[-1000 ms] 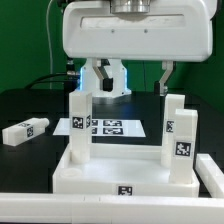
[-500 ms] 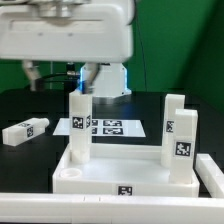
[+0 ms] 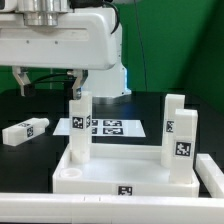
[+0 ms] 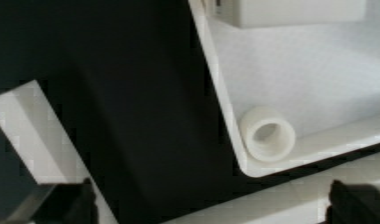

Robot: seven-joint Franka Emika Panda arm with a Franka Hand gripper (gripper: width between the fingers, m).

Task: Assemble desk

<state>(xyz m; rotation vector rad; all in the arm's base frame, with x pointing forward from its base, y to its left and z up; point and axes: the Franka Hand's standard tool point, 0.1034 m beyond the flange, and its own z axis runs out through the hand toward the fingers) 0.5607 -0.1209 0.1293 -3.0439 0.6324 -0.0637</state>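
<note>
Hanging over the worktop: the gripper (image 3: 47,86), above the side of the black worktop (image 3: 30,165) that lies at the exterior view's left, higher than all the parts and touching none of them.
Gripper opening: wide; the two dark fingers (image 3: 75,84) stand far from each other and hold nothing.
Tabletop (image 3: 120,172): a white tray with raised rim, lying flat close to the worktop's edge nearest the exterior camera, about midway along that edge.
Left leg (image 3: 79,125): upright inside the tray, at its side on the exterior view's left, with a square tag facing the camera.
Right legs: the rear leg (image 3: 172,106) and the front leg (image 3: 186,135) stand upright one behind the other at the tray's side on the exterior view's right, each with a tag; how firmly they sit I cannot tell.
Loose leg (image 3: 25,130): lying on its side on the worktop near the edge at the exterior view's left, well apart from the tray.
Socket (image 4: 270,138): a round ring in one corner of the tray, just inside the rim, seen blurred in the wrist view.
Marker board (image 3: 108,127): flat on the worktop behind the tray, toward the far edge.
White rail (image 3: 60,208): along the near edge, just in front of the tray.
</note>
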